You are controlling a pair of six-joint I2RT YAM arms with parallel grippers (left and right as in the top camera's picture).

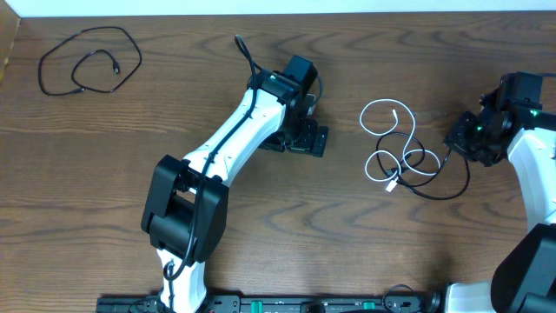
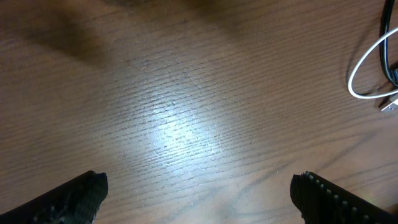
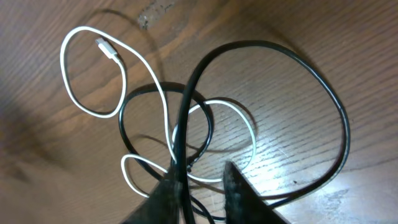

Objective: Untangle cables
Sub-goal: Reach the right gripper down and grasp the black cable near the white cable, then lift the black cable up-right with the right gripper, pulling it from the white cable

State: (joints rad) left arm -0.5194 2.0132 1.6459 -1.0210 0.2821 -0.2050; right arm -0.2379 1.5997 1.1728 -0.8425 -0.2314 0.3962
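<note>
Over the table (image 1: 347,252) the left gripper (image 2: 199,183) hung, jaws wide. At three o'clock the right gripper (image 3: 202,180) sat narrow around the black cord (image 3: 261,43); pinched or not, I couldn't tell. It looked limp and light, looped with the white cord (image 3: 107,50); I'd take it near a plug.

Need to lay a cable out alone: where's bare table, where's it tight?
Bare wood between the loose black cable and the left arm, and from the tangle toward the near table edge. Crowded around the tangle: right gripper at it, left gripper nearby.
</note>
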